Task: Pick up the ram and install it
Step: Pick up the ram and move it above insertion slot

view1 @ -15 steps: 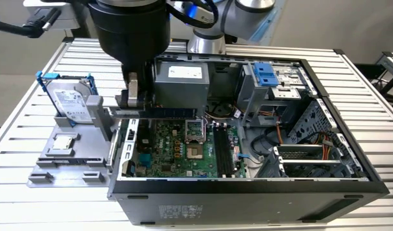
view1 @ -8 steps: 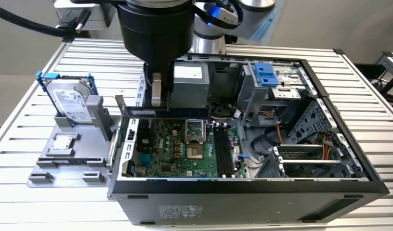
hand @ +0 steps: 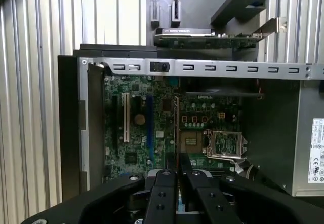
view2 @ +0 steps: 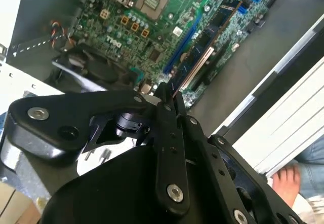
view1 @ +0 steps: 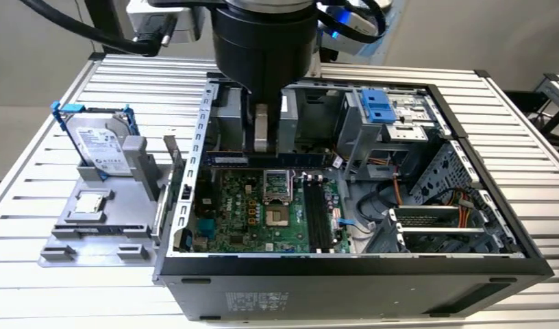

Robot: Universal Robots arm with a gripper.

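Just now the gripper (view1: 266, 140) is pinched narrow on the ram (view1: 307, 158) (a thin blue stick), holding it on edge above the far edge of the green board (view1: 252, 219) inside the open computer case (view1: 353, 264), crosswise to the black slots (view1: 318, 209).

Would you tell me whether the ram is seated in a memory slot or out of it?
Out: in the exterior view the ram is clamped in the hand above the green board, apart from its black memory slots.

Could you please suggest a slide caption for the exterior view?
Gripper holds the ram over the green motherboard inside the open computer case.
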